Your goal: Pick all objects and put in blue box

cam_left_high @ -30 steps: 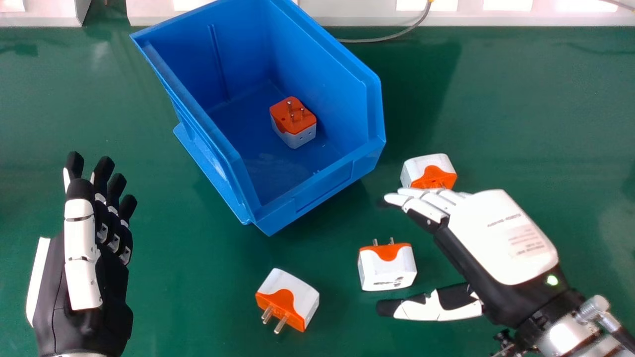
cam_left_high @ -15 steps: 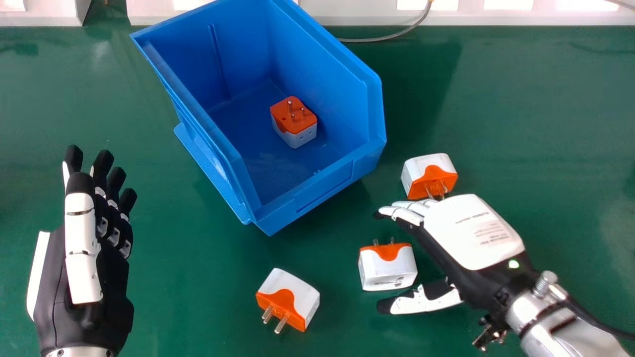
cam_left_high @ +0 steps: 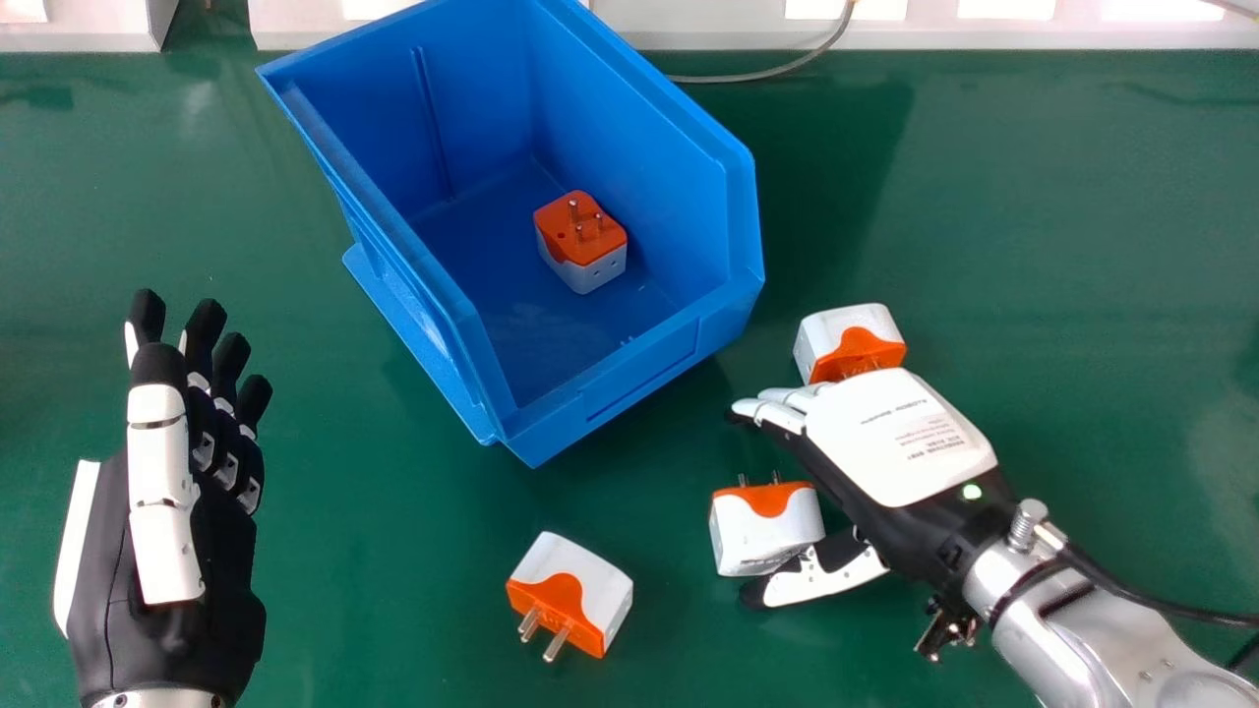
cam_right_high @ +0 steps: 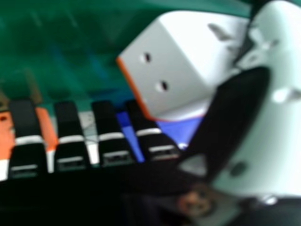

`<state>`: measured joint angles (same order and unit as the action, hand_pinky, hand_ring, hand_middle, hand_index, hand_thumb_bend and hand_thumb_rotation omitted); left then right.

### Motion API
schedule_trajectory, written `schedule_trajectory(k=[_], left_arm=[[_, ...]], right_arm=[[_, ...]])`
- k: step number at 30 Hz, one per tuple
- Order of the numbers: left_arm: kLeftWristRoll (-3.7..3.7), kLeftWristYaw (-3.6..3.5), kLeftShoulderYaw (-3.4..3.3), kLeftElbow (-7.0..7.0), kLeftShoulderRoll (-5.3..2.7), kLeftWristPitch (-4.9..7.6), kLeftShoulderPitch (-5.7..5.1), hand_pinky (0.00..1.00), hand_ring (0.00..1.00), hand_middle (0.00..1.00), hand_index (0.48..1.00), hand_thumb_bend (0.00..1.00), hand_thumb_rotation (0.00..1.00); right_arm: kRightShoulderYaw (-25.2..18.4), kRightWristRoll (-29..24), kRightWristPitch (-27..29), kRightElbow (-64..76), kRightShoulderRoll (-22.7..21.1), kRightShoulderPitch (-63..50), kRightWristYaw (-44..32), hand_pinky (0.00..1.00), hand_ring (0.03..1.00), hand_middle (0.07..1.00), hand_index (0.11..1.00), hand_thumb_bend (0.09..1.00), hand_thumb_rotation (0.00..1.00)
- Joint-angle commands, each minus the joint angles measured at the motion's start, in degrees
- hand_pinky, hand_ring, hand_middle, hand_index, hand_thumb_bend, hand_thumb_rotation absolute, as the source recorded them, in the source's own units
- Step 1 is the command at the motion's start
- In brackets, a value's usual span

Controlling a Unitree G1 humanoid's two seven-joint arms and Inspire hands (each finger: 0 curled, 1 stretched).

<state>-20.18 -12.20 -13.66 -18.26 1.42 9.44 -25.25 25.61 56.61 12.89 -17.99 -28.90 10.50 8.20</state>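
My right hand (cam_left_high: 885, 433) is low over the table, open, its thumb and fingers on either side of a white and orange adapter (cam_left_high: 765, 531). In the right hand view that adapter (cam_right_high: 176, 66) sits between the thumb and the straight fingers of my hand (cam_right_high: 110, 127). Just beyond the hand's back lies another adapter (cam_left_high: 848, 339), its lower part partly covered. A third adapter (cam_left_high: 572, 595) rests nearer the front, prongs toward the front. Inside the blue box (cam_left_high: 644, 379) one adapter (cam_left_high: 580, 241) stands prongs up. My left hand (cam_left_high: 172, 492) is open at the left.
The green table (cam_left_high: 1082, 216) carries everything. A grey cable (cam_left_high: 767, 75) runs near the back edge, beside a white ledge (cam_left_high: 689, 25). The box's raised walls stand between the left hand and the adapter inside it.
My right hand has moved left and down, bringing its thumb beside the middle adapter. The left hand has barely moved. The adapters and box have stayed in place.
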Motion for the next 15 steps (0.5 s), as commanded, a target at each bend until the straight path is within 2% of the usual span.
schedule_trajectory(k=[1, 3, 5, 7, 9, 12, 15], left_arm=[[0.10, 0.17, 0.01, -1.69, 0.18, 0.50, -0.23, 1.00, 1.00, 1.00, 1.000, 0.43, 1.00], [0.12, 0.20, 0.01, -1.76, 0.19, 0.50, -0.23, 1.00, 1.00, 1.00, 1.000, 0.44, 1.00], [0.02, 0.12, 0.02, -1.85, 0.24, 0.47, -0.22, 1.00, 1.00, 1.00, 1.000, 0.44, 1.00], [-0.01, 0.09, -0.05, -1.81, 0.33, 0.45, -0.17, 1.00, 1.00, 1.00, 1.000, 0.44, 1.00], [0.03, 0.23, -0.12, -1.93, 0.35, 0.30, -0.20, 1.00, 1.00, 1.00, 1.000, 0.44, 1.00], [0.07, 0.21, -0.26, -1.84, 0.47, 0.34, -0.13, 1.00, 1.00, 1.00, 1.000, 0.44, 1.00], [-0.24, 0.22, -0.37, -2.21, 0.50, 0.04, -0.24, 1.00, 1.00, 1.00, 1.000, 0.43, 1.00]], right_arm=[[1.18, 0.74, 0.30, -1.07, -0.44, 0.83, 0.92, 0.67, 0.780, 0.812, 0.801, 0.575, 0.47], [1.84, 1.06, 0.78, -2.59, -0.39, 1.35, 2.52, 0.64, 0.741, 0.766, 0.759, 0.531, 0.43], [2.19, 0.40, 1.56, -4.37, -0.02, 1.75, 4.58, 0.59, 0.673, 0.694, 0.677, 0.508, 0.35], [2.35, -0.56, 2.53, -5.61, 0.15, 2.05, 5.60, 0.49, 0.548, 0.573, 0.548, 0.501, 0.21], [2.45, -1.64, 3.24, -6.85, 0.44, 2.31, 6.17, 0.41, 0.455, 0.489, 0.499, 0.497, 0.16], [2.69, -2.33, 1.91, -7.43, 0.96, 2.48, 5.21, 0.23, 0.292, 0.359, 0.478, 0.494, 0.16], [2.59, -3.34, 0.69, -6.75, 1.26, 2.17, 3.06, 0.14, 0.188, 0.259, 0.471, 0.490, 0.16]])
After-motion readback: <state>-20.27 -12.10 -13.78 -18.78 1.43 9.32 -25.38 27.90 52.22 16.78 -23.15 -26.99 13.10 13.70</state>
